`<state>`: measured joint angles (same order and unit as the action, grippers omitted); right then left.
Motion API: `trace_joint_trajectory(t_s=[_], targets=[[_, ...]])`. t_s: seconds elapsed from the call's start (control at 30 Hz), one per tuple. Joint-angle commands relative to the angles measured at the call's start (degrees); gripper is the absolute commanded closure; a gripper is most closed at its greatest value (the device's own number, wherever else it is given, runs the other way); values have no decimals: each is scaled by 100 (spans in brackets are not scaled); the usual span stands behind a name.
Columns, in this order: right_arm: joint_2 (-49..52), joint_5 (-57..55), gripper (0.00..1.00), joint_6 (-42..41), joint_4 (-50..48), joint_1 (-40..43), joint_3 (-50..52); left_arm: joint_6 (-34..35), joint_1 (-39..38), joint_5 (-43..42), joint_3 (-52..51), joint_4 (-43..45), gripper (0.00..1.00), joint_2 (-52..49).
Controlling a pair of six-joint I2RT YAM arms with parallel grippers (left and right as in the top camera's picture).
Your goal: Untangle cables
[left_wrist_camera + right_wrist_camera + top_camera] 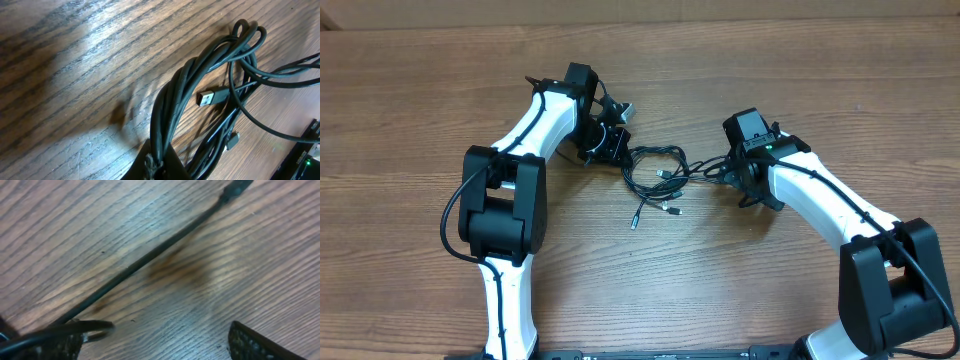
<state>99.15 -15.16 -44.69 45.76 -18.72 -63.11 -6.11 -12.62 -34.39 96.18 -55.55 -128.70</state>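
Note:
The cables (655,172) lie as a black tangle of loops in the middle of the table, with loose plug ends (670,207) trailing toward the front. My left gripper (617,150) is at the tangle's left edge. In the left wrist view it (157,164) is shut on a bunch of strands (172,107), and a USB plug (210,96) rests beside them. My right gripper (738,180) is at the tangle's right side. Its fingers (252,345) stand wide apart, open (157,347) over bare wood. A bend of cable rests by its left finger, and a straight strand (150,255) runs away diagonally.
The wooden table (420,90) stretches all round the tangle. The two arm bases (500,215) (895,280) stand at the front left and front right. The right arm's body with a green light (306,161) shows at the lower right of the left wrist view.

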Motion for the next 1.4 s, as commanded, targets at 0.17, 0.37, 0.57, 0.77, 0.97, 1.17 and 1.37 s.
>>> trace_joint_trajectory(t_s=[0.17,0.37,0.57,0.77,0.97,1.17,1.37], targets=[[-105,645,9,-7,-260,31,-87,17,48,31,144,-7,96,-114],[-105,588,8,-20,-680,33,142,17,48,33,144,-9,96,-114],[-105,48,7,-20,-1325,33,702,17,48,31,144,-7,96,-114],[-105,-920,7,-15,-1552,48,1104,17,48,37,144,-7,96,-114],[-105,-2013,9,-20,-833,48,1132,22,48,223,144,-9,96,-114],[-105,-3045,0,-20,-118,96,1132,254,48,651,144,-9,96,-114],[-105,-3029,0,-24,238,522,1132,254,48,651,144,-11,96,-114]])
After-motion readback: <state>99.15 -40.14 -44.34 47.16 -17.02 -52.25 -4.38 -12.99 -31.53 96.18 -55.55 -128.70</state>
